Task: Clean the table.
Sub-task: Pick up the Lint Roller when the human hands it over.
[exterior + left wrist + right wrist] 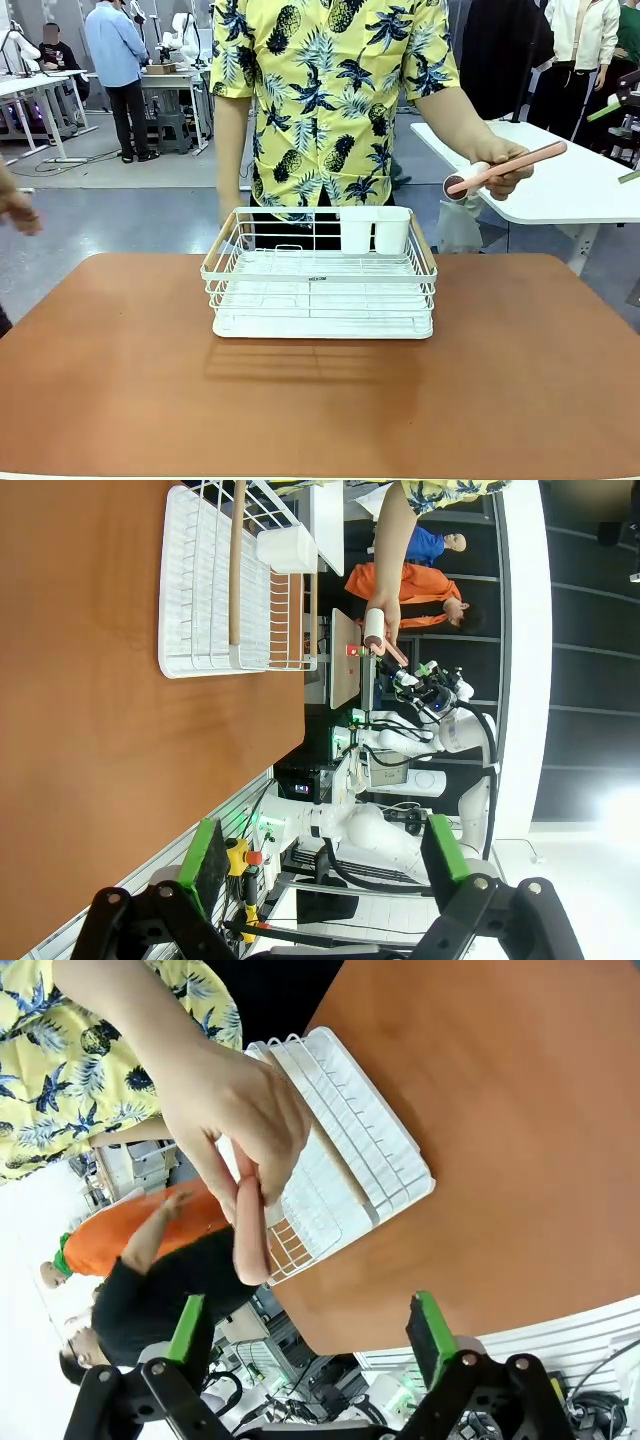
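Observation:
The reddish-brown table [300,400] carries a white wire rack [320,290] at its far middle. Behind it a person in a yellow patterned shirt holds a pink-handled lint roller [505,167] in one hand [492,150], above and right of the rack, handle pointing right. My right gripper [620,143] stands open at the picture's right edge, just off the handle's tip. In the right wrist view the roller [250,1230] hangs between the hand [230,1100] and my open right gripper [310,1335], untouched. My left gripper [325,865] is open and empty, off the table [80,680] and far from the rack [215,580].
Two white cups [375,230] stand in the rack's back right corner. A white-topped table [570,190] is behind at the right. Another person's hand [15,210] shows at the left edge. Bare tabletop lies in front of the rack and on both sides of it.

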Available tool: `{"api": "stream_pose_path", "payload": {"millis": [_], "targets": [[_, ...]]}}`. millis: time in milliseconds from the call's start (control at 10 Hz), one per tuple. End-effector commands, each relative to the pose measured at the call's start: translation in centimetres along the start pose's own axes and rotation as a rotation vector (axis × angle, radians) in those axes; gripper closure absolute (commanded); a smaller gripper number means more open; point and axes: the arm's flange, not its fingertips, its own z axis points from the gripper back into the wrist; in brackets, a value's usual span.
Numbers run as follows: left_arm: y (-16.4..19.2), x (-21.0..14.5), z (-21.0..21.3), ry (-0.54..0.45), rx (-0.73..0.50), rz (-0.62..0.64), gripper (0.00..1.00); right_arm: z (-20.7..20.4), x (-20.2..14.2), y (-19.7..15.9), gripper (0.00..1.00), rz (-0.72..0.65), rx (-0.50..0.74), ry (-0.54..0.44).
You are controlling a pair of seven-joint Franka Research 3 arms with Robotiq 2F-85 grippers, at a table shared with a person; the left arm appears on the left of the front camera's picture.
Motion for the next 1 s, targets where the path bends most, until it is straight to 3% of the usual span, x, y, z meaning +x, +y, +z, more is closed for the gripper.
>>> {"api": "stream_pose_path", "payload": {"millis": [0, 900], "targets": [[0.0, -0.4, 0.1, -0.001, -0.006, -0.003, 0.00, -0.6, -1.7, 0.0, 0.00, 0.004, 0.052, -0.045], [0.0, -0.4, 0.1, -0.001, -0.006, -0.003, 0.00, -5.4, -4.4, 0.1, 0.00, 0.077, 0.119, -0.142]]}}
